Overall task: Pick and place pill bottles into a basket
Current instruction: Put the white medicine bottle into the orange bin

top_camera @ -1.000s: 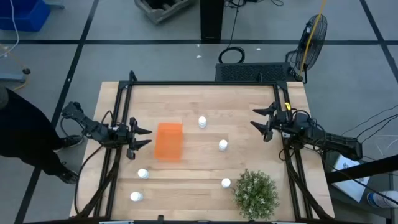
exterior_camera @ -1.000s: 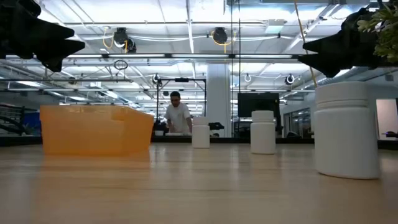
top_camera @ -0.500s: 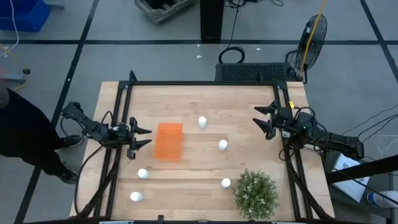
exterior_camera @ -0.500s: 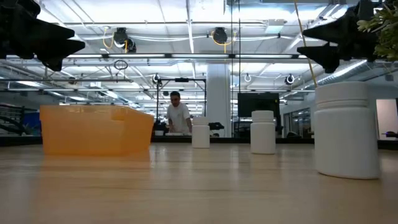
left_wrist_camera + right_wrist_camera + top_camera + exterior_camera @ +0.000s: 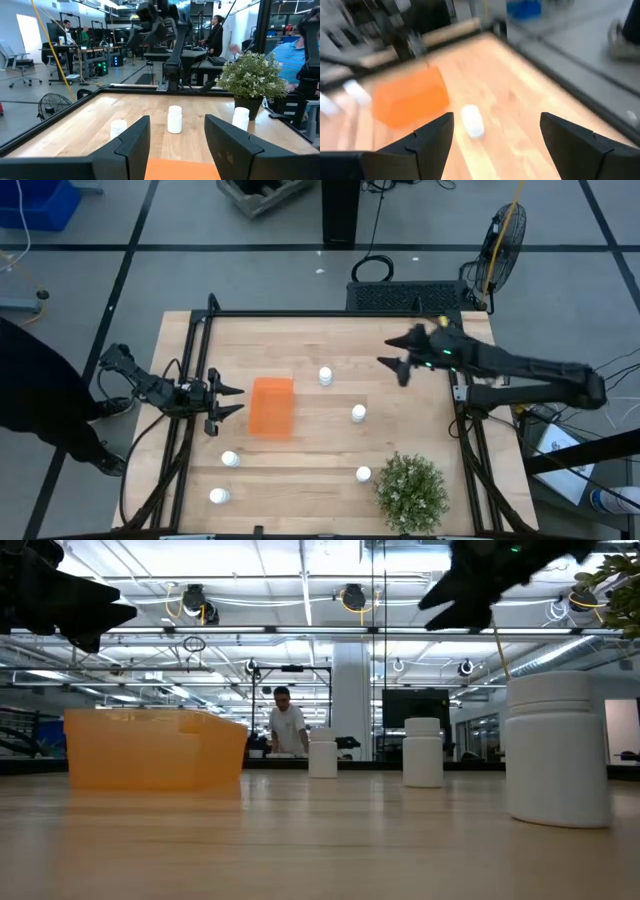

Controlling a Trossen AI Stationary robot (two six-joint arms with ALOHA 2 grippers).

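Observation:
Five white pill bottles stand upright on the wooden table: one at the far middle (image 5: 325, 376), one at the centre right (image 5: 358, 414), one by the plant (image 5: 363, 475), two near the left front (image 5: 230, 460) (image 5: 219, 496). The orange basket (image 5: 271, 406) rests on its base left of centre. My left gripper (image 5: 233, 401) is open and empty, just left of the basket. My right gripper (image 5: 393, 354) is open and empty, in the air right of the far middle bottle, which shows in the right wrist view (image 5: 472, 120).
A green bushy plant (image 5: 411, 491) stands at the near right. A black frame (image 5: 330, 313) runs along the table's far and side edges. A person stands off the table's left edge (image 5: 30, 400). Bare wood lies between the basket and the bottles.
My right gripper has swung from the table's right edge toward the table's left and a little toward the far edge, nearing the far middle bottle, and has stayed open. My left arm and all bottles have kept still.

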